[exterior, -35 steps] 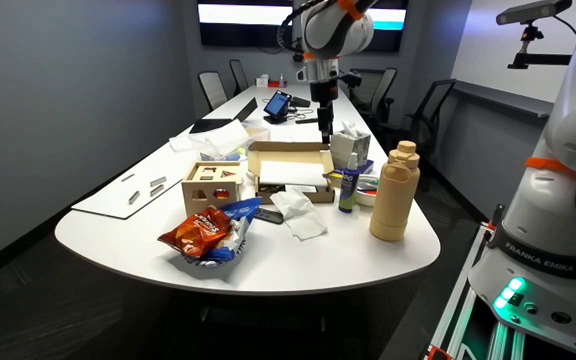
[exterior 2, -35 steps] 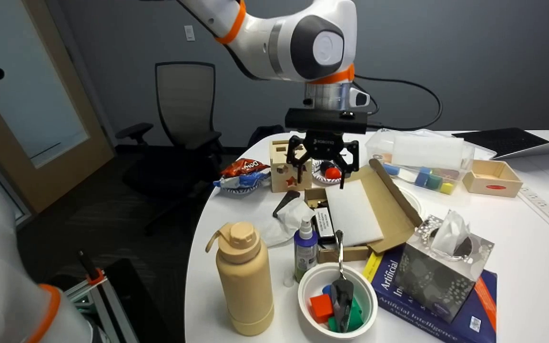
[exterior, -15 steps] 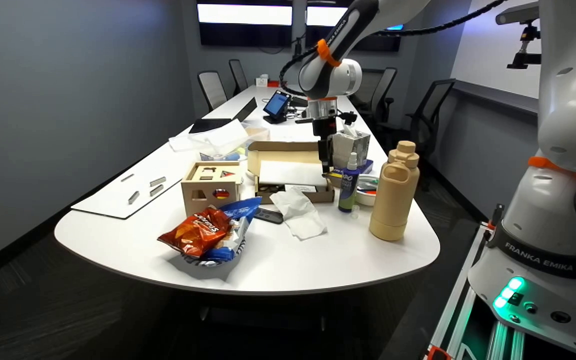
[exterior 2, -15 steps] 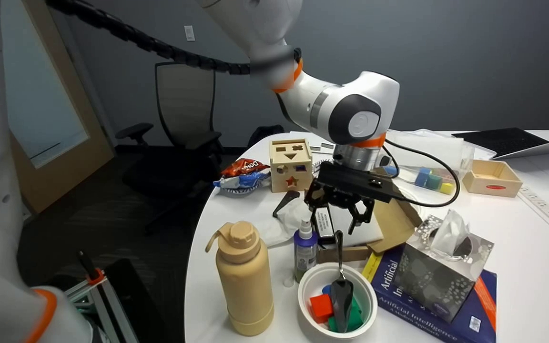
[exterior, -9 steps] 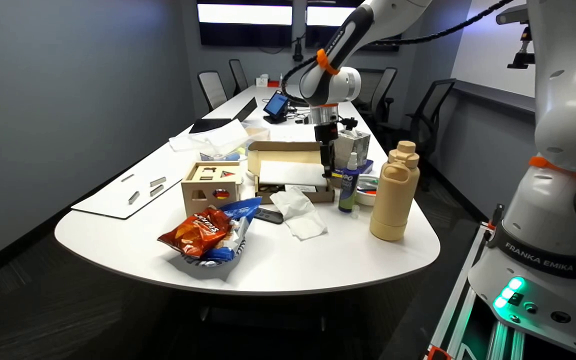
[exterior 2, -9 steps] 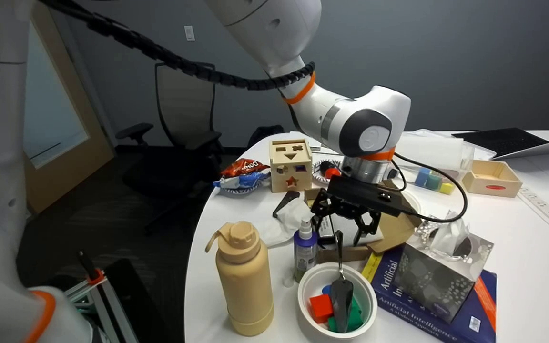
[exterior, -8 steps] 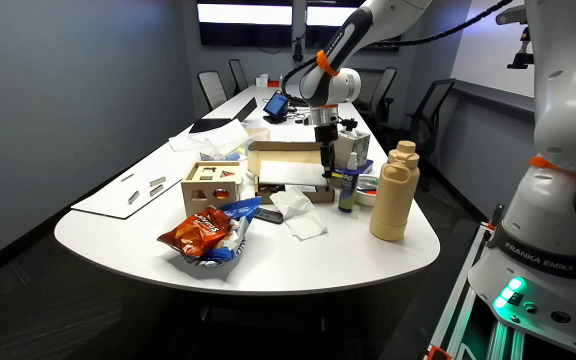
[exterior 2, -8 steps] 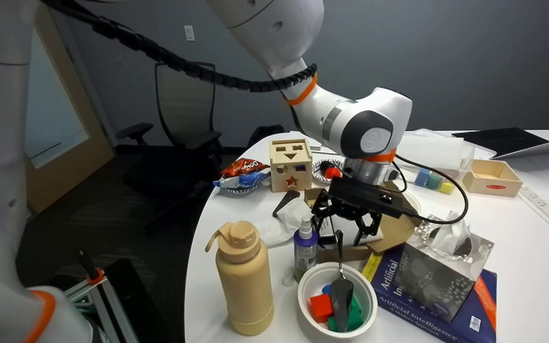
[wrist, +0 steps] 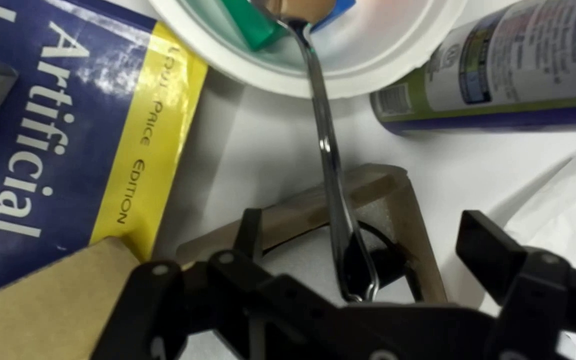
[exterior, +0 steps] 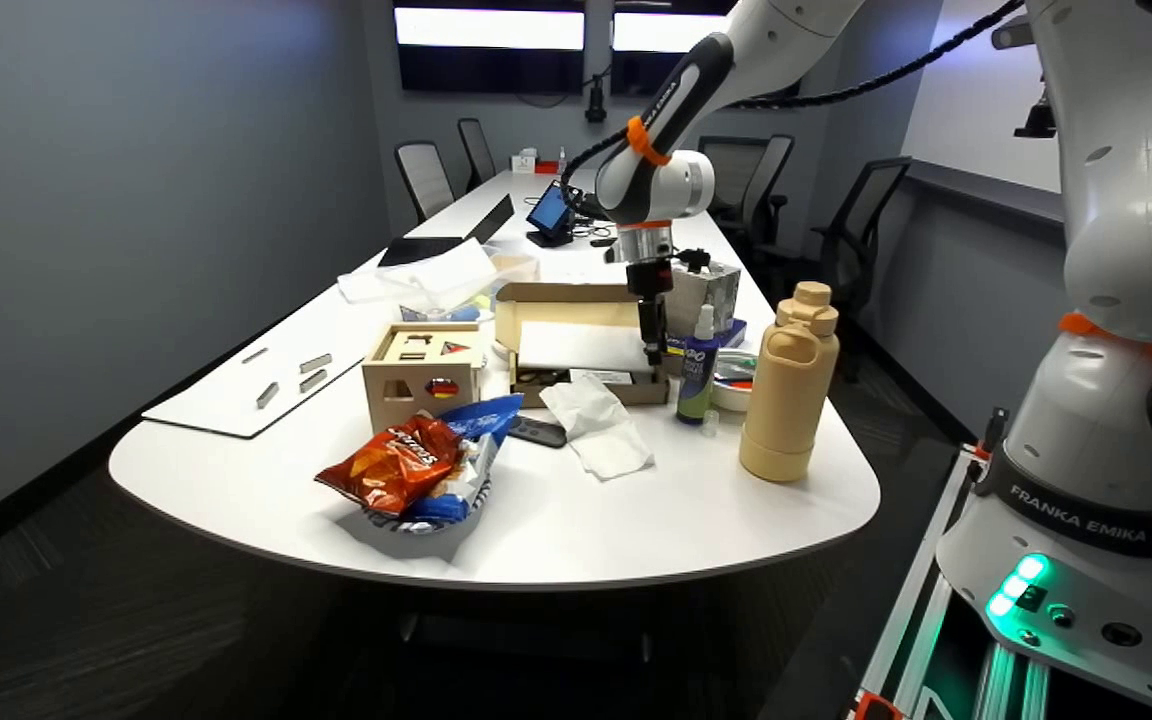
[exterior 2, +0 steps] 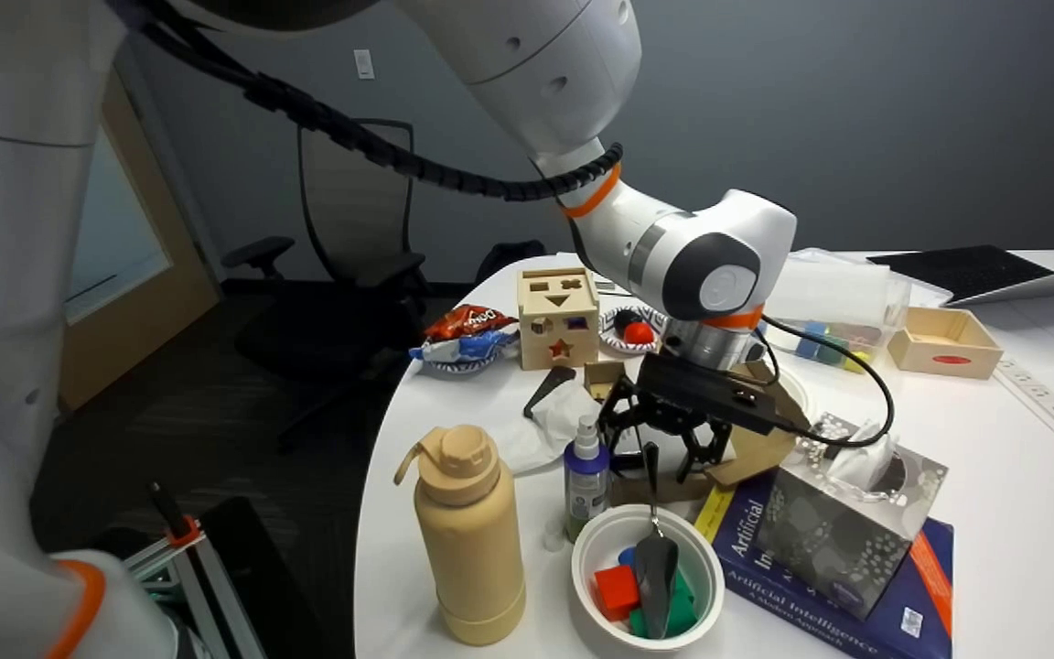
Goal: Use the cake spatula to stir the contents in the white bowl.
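The white bowl (exterior 2: 713, 590) stands on the table and holds a red block (exterior 2: 617, 592), green blocks (exterior 2: 673, 615) and a blue piece. Its rim also shows in the wrist view (wrist: 268, 80) and its side in an exterior view (exterior: 733, 399). The cake spatula (exterior 2: 657, 572) rests blade down in the bowl, its metal handle sticking up past the rim. My gripper (exterior 2: 649, 471) is open and empty, tilted above the cardboard box. In the wrist view, the handle's end (wrist: 338, 215) appears between the spread jaws of my gripper (wrist: 363, 225), touching neither; depth is unclear.
A purple spray bottle (exterior 2: 587, 490) and a tan bottle (exterior 2: 470, 540) stand beside the bowl. A blue book (exterior 2: 820, 586) bearing a tissue box (exterior 2: 843, 522) lies on its opposite side. An open cardboard box (exterior: 591, 300) sits below my gripper, near a napkin (exterior: 596, 430).
My gripper has come down from high above the table, tilted, and moved closer to the spatula handle. The jaws stay open. The bowl and spatula have not moved.
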Motion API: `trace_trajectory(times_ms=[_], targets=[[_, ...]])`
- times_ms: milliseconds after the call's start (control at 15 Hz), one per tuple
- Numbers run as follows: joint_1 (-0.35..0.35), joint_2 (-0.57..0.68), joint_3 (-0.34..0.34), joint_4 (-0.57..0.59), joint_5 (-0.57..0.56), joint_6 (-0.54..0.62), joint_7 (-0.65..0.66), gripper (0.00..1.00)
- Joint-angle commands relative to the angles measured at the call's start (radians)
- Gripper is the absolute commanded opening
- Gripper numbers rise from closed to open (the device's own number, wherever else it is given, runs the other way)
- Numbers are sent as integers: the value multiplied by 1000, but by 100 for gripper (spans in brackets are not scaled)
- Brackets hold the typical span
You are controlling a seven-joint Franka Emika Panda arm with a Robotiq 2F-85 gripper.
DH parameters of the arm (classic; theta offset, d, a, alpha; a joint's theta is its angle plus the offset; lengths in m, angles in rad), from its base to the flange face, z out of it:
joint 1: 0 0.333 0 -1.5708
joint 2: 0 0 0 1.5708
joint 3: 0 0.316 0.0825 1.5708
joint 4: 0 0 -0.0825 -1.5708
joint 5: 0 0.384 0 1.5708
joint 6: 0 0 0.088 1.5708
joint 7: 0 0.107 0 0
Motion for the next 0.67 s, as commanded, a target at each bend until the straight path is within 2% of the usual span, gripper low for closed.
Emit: trace_trajectory(times_ms=[0, 600], targets=[[-23, 33, 19, 48, 26, -47, -31, 100], [-35, 56, 22, 88, 27, -115, -43, 100]])
